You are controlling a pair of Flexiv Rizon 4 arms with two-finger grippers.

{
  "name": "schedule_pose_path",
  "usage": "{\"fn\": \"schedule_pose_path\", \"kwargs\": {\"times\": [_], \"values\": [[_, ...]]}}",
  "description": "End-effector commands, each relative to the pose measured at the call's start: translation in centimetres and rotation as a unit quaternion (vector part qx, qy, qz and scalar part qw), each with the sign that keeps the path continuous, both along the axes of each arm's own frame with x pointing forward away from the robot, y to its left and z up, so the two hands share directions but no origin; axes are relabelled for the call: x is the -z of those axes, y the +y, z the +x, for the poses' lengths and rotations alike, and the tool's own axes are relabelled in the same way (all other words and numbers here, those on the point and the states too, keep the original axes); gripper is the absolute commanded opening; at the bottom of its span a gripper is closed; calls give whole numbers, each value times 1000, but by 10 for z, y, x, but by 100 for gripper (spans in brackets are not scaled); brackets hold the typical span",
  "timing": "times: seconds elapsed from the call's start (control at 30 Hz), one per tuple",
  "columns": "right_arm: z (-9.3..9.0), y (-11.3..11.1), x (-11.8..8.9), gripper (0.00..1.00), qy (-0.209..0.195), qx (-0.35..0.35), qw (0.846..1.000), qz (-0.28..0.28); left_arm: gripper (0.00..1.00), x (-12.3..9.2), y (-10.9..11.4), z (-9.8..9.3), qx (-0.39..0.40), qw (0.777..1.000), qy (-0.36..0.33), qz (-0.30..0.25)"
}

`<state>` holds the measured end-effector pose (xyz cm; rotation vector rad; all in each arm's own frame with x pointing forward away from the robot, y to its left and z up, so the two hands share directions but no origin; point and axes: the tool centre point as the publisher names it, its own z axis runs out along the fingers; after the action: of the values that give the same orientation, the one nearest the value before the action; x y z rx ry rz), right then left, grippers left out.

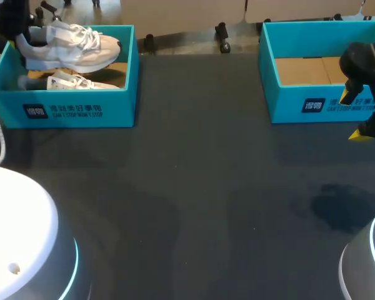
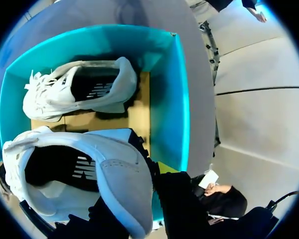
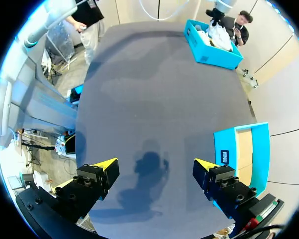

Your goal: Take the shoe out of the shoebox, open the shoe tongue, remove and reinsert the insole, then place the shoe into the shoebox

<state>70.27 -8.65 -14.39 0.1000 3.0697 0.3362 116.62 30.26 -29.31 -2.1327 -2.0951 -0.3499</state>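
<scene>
Shoe (image 2: 117, 184) is clenched at its heel by the left jaws above the box (image 2: 182, 114) for placing inside; right jaws are parted, empty.

White shoe (image 1: 72, 47), teal shoebox (image 1: 122, 106)

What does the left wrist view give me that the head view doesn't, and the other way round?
Only left wrist: a look down into both shoes, showing their dark insides, the raised shoe closest. Only head: the empty shoebox and the right claw, open at its front wall. Both: the left shoebox with the second shoe lying inside.
</scene>
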Motion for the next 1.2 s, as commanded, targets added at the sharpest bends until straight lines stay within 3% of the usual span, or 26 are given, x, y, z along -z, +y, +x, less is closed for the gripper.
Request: {"fn": "schedule_pose_path", "kwargs": {"times": [0.03, 1.2], "values": [[2, 0, 0, 100, 2, 0, 1000, -1, 0, 12, -3, 12, -2, 1000, 12, 2], [2, 0, 0, 100, 2, 0, 1000, -1, 0, 65, -5, 38, 0, 998, 64, -22]]}}
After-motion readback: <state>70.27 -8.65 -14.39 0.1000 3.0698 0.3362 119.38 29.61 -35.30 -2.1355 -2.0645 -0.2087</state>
